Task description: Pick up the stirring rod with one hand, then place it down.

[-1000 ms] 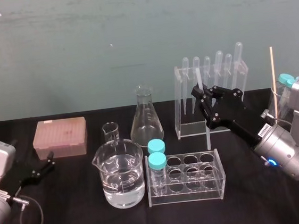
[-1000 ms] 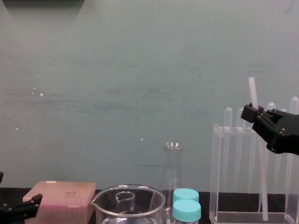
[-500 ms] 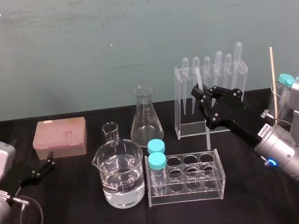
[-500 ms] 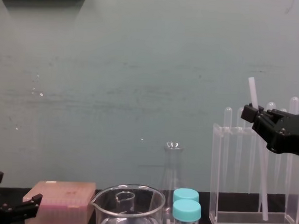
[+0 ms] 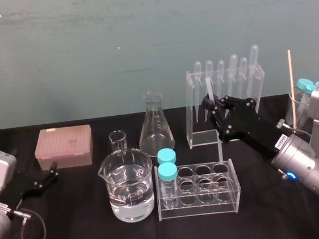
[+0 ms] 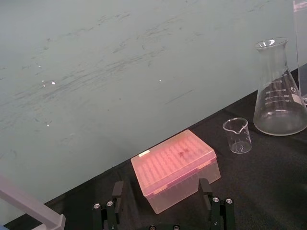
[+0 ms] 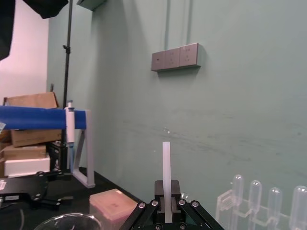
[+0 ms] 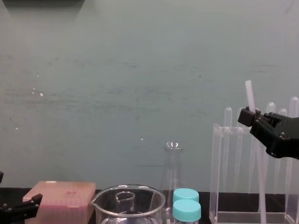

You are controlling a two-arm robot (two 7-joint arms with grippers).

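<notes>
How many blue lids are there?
3. Front lid and back lid top tubes at the left end of the clear rack; the third lid is far right, beside a thin stick. Others could be hidden.

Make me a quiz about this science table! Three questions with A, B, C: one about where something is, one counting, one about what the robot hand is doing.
1. Where is the pink box?
A) left of the beaker
B) on top of the beaker
C) right of the beaker

2. How many blue-capped vials stand in the front rack?
A) one
B) two
C) five

3. What is the right gripper doing?
A) shut on the rod
B) open and empty
C) holding the beaker

Answers:
1 A, in the head view the box lies off to the beaker's left.
2 B, two blue caps stand one behind the other at the rack's left end.
3 A, it clamps the rod, which sticks up above it by the pipette rack. The left gripper rests open at the far left.
</notes>
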